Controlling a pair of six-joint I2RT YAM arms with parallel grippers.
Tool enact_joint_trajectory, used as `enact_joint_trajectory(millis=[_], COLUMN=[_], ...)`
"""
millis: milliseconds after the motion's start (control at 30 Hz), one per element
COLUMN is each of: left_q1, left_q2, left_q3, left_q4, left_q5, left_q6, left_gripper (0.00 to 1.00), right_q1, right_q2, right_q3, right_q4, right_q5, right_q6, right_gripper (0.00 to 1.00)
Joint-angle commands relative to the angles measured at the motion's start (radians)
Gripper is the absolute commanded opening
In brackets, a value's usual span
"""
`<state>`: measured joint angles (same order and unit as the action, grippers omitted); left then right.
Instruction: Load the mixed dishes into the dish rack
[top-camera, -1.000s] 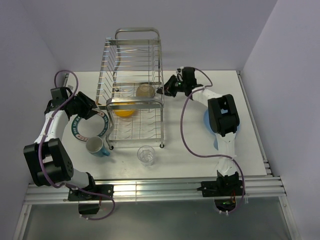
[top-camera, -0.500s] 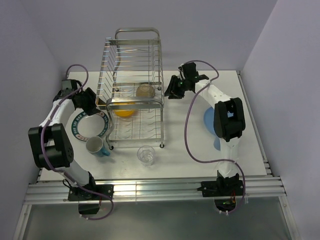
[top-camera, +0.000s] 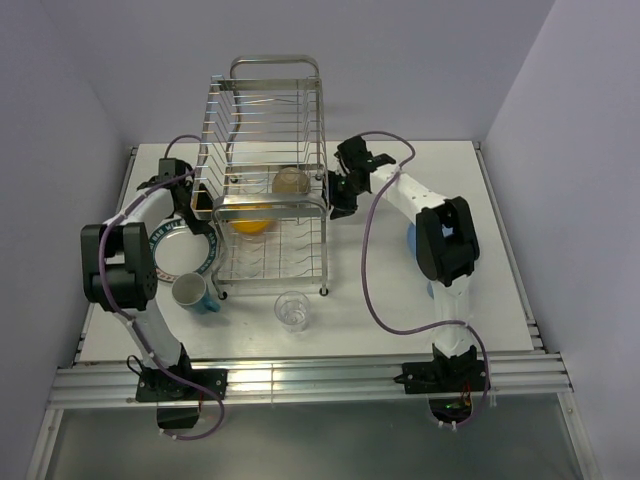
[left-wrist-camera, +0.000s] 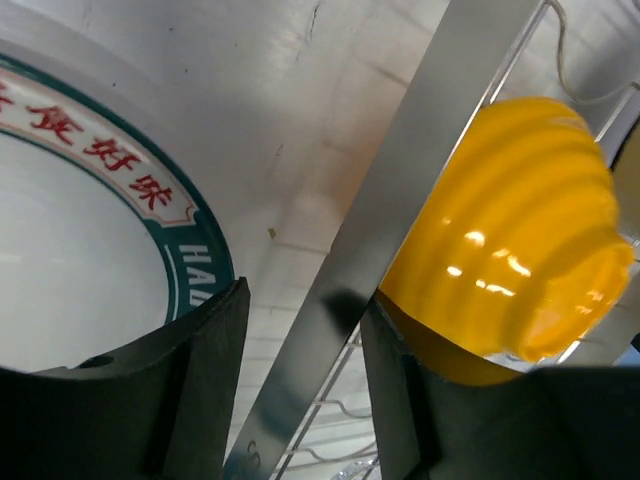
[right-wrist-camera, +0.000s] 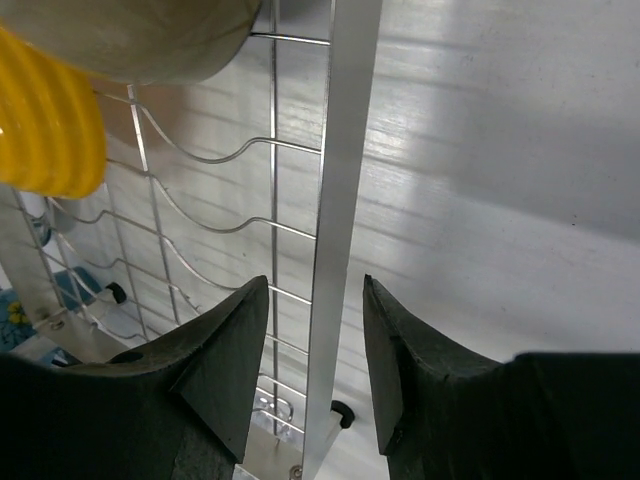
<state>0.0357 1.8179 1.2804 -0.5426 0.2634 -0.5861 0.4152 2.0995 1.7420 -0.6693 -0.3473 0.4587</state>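
The silver wire dish rack (top-camera: 270, 150) stands at the table's middle back. A yellow-orange bowl (top-camera: 250, 218) and a tan round dish (top-camera: 291, 180) sit inside it. My left gripper (top-camera: 197, 200) is open and straddles the rack's left frame bar (left-wrist-camera: 400, 230), with the bowl (left-wrist-camera: 510, 270) just beyond. My right gripper (top-camera: 336, 195) is open and straddles the rack's right post (right-wrist-camera: 340, 200). The green-rimmed white plate (top-camera: 170, 255) lies left of the rack, the teal-and-white mug (top-camera: 192, 292) at its front left and the clear glass (top-camera: 292, 310) in front. The blue plate (top-camera: 415, 245) is partly hidden under my right arm.
The plate's lettered rim (left-wrist-camera: 150, 190) lies close under my left fingers. The rack's rubber foot (right-wrist-camera: 343, 412) shows below my right fingers. Walls close in at the left, back and right. A metal rail (top-camera: 310, 375) runs along the near edge.
My left gripper has swung right from over the plate to the rack's left bar. My right gripper has moved toward the near edge beside the rack's right post.
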Motion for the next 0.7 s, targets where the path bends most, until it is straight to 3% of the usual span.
enact_joint_trajectory(millis=[0,133,200,300,333,533,667], left_q1=[-0.028,-0.072,-0.097,-0.125,-0.137,-0.172,-0.188], left_q2=[0.046,0.099,0.130,0.168,0.182,0.244,0.256], left_q3=[0.065,0.134,0.180,0.233,0.243,0.329,0.353], left_q4=[-0.008,-0.022,-0.033,-0.057,-0.059,-0.082,-0.088], left_q5=[-0.058,-0.055,-0.056,-0.059,-0.059,-0.030,-0.020], left_q6=[0.040,0.037,0.037,0.040,0.040,0.031,0.020], left_gripper=[0.52,0.35,0.31,0.23,0.20,0.00,0.00], right_q1=[0.005,0.000,-0.001,-0.010,-0.015,-0.049,-0.099], right_q2=[0.019,0.048,0.063,0.060,0.056,0.031,0.031], right_q3=[-0.005,0.013,0.033,0.039,0.039,0.028,0.056], right_q4=[-0.016,-0.023,-0.038,-0.039,-0.039,-0.046,-0.061], right_q5=[0.053,0.064,0.076,0.096,0.097,0.156,0.156], right_q6=[-0.003,0.021,0.037,0.054,0.058,0.070,0.069], right_gripper=[0.50,0.44,0.37,0.15,0.02,0.00,0.00])
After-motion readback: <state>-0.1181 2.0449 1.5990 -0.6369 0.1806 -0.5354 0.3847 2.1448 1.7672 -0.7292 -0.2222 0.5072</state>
